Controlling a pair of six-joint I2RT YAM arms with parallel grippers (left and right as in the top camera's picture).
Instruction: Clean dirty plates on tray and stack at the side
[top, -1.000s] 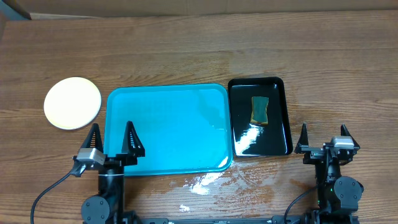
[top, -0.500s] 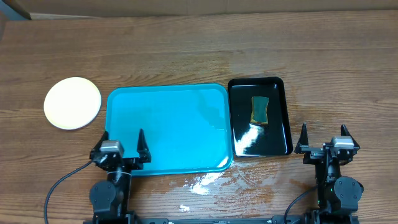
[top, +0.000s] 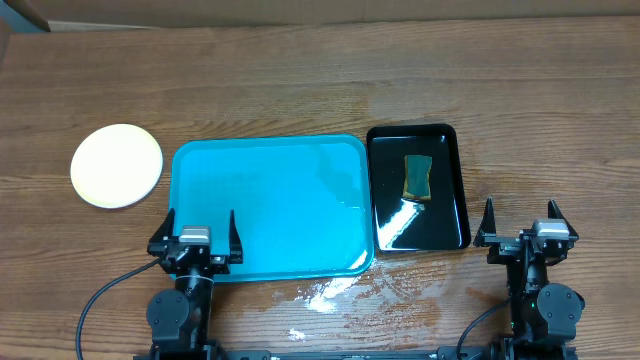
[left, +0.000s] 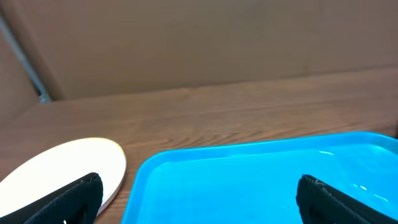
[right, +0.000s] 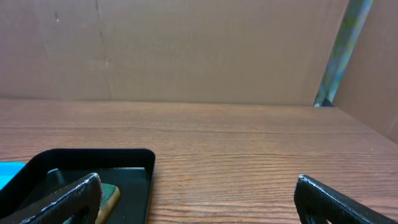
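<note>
A white plate (top: 116, 165) lies on the wood left of the blue tray (top: 268, 205); the tray holds nothing. In the left wrist view the plate (left: 62, 169) sits at lower left and the tray (left: 261, 174) fills the foreground. My left gripper (top: 195, 232) hovers at the tray's near left corner, open and empty; its fingertips (left: 74, 199) frame the view. My right gripper (top: 522, 222) rests open and empty near the front edge, right of the black tray (top: 455, 190). A green-and-yellow sponge (top: 417, 177) lies in the black tray, seen too as the sponge (right: 109, 198) in the right wrist view.
Water glistens in the black tray and is spilled on the wood (top: 330, 292) in front of the blue tray. A cardboard wall (right: 186, 50) backs the table. Bare wood (right: 261, 168) stretches right of the black tray.
My left gripper has moved to the right along the blue tray's near edge and squared up. The right arm, plate and sponge stayed put.
</note>
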